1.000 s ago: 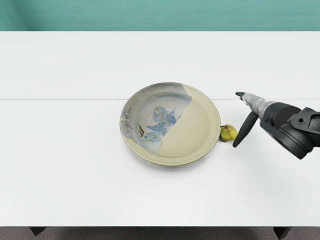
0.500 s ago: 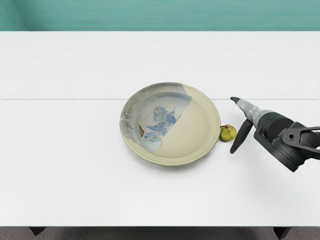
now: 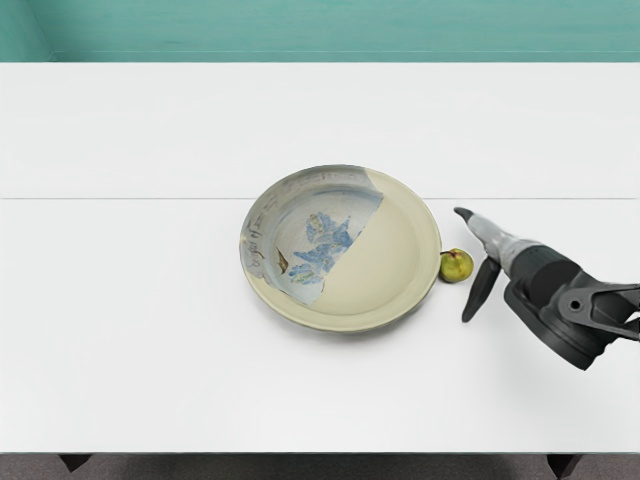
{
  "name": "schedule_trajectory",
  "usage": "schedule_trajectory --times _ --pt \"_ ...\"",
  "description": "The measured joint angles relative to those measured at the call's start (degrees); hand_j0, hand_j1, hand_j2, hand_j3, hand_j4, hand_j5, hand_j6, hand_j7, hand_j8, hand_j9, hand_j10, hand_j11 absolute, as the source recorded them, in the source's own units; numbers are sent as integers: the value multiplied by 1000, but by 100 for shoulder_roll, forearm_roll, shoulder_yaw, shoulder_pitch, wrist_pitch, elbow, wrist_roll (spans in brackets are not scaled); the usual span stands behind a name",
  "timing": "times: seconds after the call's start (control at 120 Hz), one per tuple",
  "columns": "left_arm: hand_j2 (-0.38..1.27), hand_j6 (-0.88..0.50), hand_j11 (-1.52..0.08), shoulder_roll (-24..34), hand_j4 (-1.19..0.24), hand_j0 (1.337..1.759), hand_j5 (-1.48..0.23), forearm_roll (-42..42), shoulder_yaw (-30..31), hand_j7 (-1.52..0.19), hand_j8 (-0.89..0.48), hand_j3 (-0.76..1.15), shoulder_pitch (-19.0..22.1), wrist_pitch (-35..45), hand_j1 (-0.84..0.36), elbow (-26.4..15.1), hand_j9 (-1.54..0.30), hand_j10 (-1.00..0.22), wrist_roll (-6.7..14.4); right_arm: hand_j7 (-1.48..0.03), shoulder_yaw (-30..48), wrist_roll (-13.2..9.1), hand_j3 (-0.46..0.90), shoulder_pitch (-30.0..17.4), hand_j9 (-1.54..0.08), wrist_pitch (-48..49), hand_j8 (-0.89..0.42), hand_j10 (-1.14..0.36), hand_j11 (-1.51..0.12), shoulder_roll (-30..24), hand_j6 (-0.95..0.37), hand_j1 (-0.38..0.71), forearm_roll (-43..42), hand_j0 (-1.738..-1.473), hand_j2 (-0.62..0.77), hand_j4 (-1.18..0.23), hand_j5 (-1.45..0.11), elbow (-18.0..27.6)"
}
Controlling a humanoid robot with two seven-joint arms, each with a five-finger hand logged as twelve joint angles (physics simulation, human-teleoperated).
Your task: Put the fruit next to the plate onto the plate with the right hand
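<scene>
Fruit (image 3: pixel 456 265) lies on the bench (image 3: pixel 150 350), just beside the plate (image 3: pixel 300 318) at its right rim. My right hand (image 3: pixel 525 270) is near it, fingers (image 3: pixel 480 290) spread, empty. Recommended: straddle the fruit, pinch gently, lift clear of the rim.

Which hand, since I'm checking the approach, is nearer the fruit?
Right. The right hand is beside the fruit, opposite the plate, not touching; the left is out of view.

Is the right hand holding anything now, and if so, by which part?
Nothing is held. The right hand is open, fingers spread, close beside the fruit, which lies on the table next to the plate.
</scene>
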Motion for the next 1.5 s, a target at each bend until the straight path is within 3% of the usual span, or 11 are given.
schedule_trajectory --times 0.1,0.25,0.408,1.125,1.233,1.242,1.258,1.317,1.5 --pt "1 -4 -6 0 -4 1658 -6 0 0 -6 -4 0 0 0 343 0 -6 -4 1 -15 4 0 0 -34 -15 0 -13 -13 -15 17 -14 -336 -58 -1658 -1 -12 -15 -1" --pt "1 -4 -6 0 -4 1658 -6 0 0 -6 -4 0 0 0 343 0 -6 -4 0 -212 8 0 0 -51 -212 0 -165 -165 -212 7 -166 -154 -86 -1658 -31 -165 -212 -2" --pt "1 -4 -6 0 -4 1658 -6 0 0 -6 -4 0 0 0 343 0 -6 -4 0 -309 7 0 0 -74 -309 0 -240 -239 -309 6 -240 -65 -138 -1658 -45 -239 -309 -3" --pt "1 -4 -6 0 -4 1658 -6 0 0 -6 -4 0 0 0 343 0 -6 -4 0 -387 147 0 0 -165 -387 0 -300 -299 -387 -2 -300 7 -236 -1658 -57 -299 -388 -3" --pt "1 -4 -6 0 -4 1658 -6 0 0 -6 -4 0 0 0 343 0 -6 -4 0 -605 151 0 -1 -235 -605 -1 -454 -468 -605 23 -450 208 -260 -1658 -90 -468 -604 -1" --pt "1 -4 -6 0 -4 1658 -6 0 0 -6 -4 0 0 0 343 0 -6 -4 0 -626 151 -1 -1 -243 -625 -1 -456 -465 -597 27 -451 227 -262 -1658 -93 -485 -624 -1" --pt "1 -4 -6 0 -4 1658 -6 0 0 -6 -4 0 0 0 343 0 -6 -4 0 -666 153 0 0 -258 -659 -2 -475 -375 -753 36 -461 257 -274 -1657 -96 -519 -659 -1" --pt "1 -4 -6 0 -4 1658 -6 0 0 -6 -4 0 0 0 343 0 -6 -4 0 -782 161 0 0 -301 -885 12 -337 -224 -991 57 -404 287 -319 -1651 -85 -610 -773 2" --pt "1 -4 -6 0 -4 1658 -6 -1 1 -6 -4 0 0 0 343 0 -6 -5 0 -991 212 12 -1 -408 -1092 6 -185 -77 -1191 75 -316 365 -396 -1645 123 -601 -927 4"
